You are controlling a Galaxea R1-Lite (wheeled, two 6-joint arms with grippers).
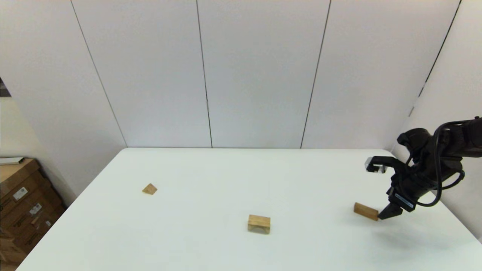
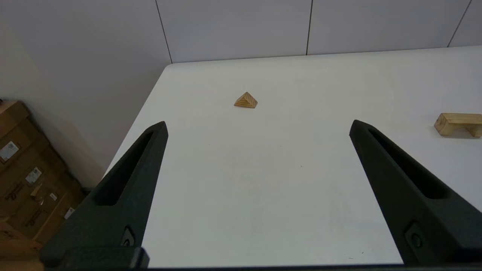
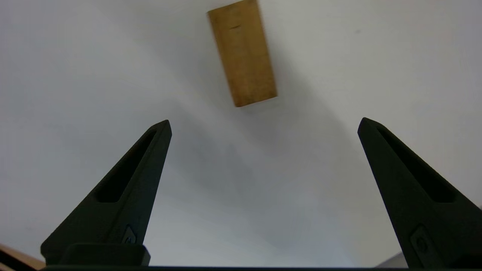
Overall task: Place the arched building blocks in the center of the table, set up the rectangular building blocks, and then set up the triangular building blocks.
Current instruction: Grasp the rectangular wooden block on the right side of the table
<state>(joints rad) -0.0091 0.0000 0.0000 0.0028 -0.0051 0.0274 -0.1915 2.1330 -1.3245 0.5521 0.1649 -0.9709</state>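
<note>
**Right gripper lined up on the rectangular bar**

Over at four o'clock on the surface (image 1: 211, 177), my right gripper (image 3: 263, 122) hangs low with its fingers (image 3: 150, 158) spread wide and nothing between them. The rectangular building block (image 1: 365, 211) lies flat just beyond the fingertips, apart from them as far as I can judge; in the right wrist view it points lengthwise away from the gap.

The arched building block (image 1: 259, 224) already stands on its two legs near the middle of the surface, towards six o'clock, so I take the first step as done and the bar as the step in hand. For the next move I would need to ease forward and down until the fingers straddle the bar across its narrow width, then close and lift. Because the bar runs along the approach line, I expect the grip to land near its close end, and it may tip when raised.

The triangular building block (image 1: 149, 189) sits well apart at nine o'clock, untouched. My left gripper (image 2: 258, 126) is parked out of the head view, fingers wide and empty, facing the triangle from a distance.

Cardboard boxes (image 1: 22, 203) are stacked off the surface at far nine o'clock. Nothing lies between the bar and the arch, so I see a free path to the centre.
</note>
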